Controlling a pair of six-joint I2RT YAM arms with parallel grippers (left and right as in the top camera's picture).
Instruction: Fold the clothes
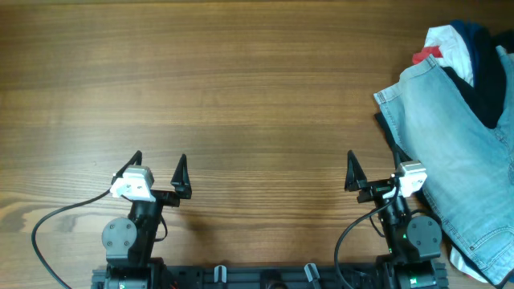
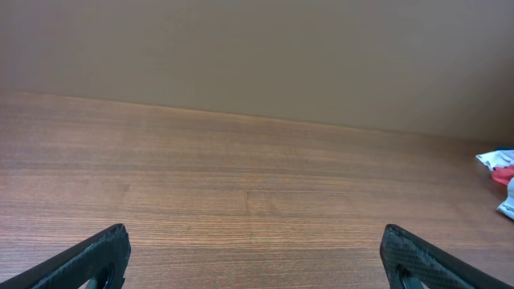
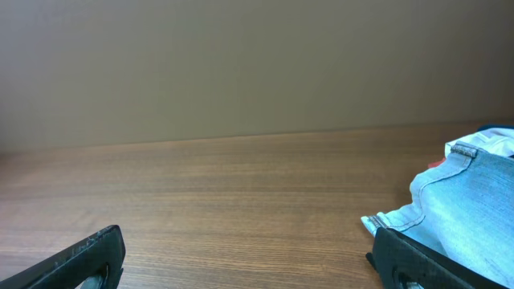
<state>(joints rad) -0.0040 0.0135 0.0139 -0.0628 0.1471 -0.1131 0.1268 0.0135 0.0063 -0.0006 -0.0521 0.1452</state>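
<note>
The clothes lie in a heap at the table's right edge. Pale-blue jeans [image 1: 458, 152] are on top, spreading toward the front. Behind them are a white garment [image 1: 448, 44], a bit of red [image 1: 426, 55] and a dark navy piece [image 1: 484, 76]. My left gripper [image 1: 159, 157] stands open at the front left over bare wood, far from the heap. My right gripper [image 1: 374, 163] is open at the front right, its right finger just beside the jeans' edge. In the right wrist view the jeans [image 3: 470, 201] lie past the right finger [image 3: 401, 257], with nothing between the jaws.
The wooden table [image 1: 241, 88] stretches wide to the left of the heap. A plain wall stands behind its far edge [image 2: 257, 116]. A black cable [image 1: 56, 221] loops by the left arm's base. White and red cloth [image 2: 499, 168] peeks in at the left wrist view's right edge.
</note>
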